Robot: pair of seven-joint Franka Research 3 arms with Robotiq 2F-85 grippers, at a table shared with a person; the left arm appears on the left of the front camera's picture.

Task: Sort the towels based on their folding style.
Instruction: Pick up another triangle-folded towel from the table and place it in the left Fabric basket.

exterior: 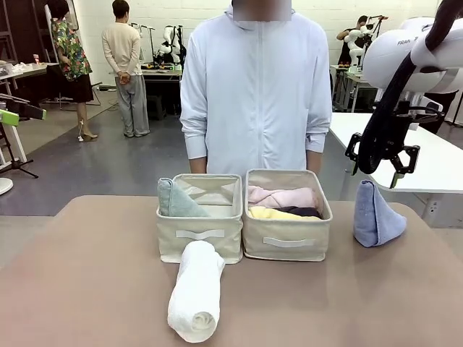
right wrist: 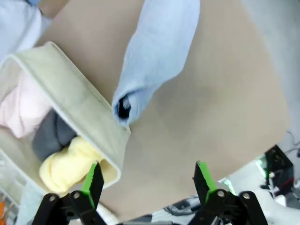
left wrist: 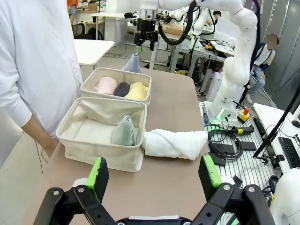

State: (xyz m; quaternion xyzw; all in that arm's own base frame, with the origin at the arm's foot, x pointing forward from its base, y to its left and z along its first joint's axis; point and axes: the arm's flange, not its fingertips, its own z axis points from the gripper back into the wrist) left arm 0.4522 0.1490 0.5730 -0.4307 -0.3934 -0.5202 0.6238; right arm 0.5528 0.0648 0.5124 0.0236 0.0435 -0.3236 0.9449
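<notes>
Towels (left wrist: 176, 144) share the table (exterior: 87, 289) with two baskets. The white roll (exterior: 197, 289) lies on the table, touching the left basket's (exterior: 199, 242) front. The blue cone (exterior: 376, 215) stands just right of the right basket (exterior: 287, 246). The green cone (exterior: 176, 200) leans in the left basket; the pink (exterior: 278, 196), yellow (exterior: 273, 213) and grey (exterior: 307, 212) rolls lie in the right one. My right gripper (right wrist: 148, 171) hangs open above the blue cone; my left gripper (left wrist: 152, 171) is open too, empty.

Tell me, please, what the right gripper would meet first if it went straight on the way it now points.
Most likely the blue cone-folded terry towel below the open right gripper; the wrist view puts it slightly off-centre, so bare brown tabletop beside it is possible.
</notes>
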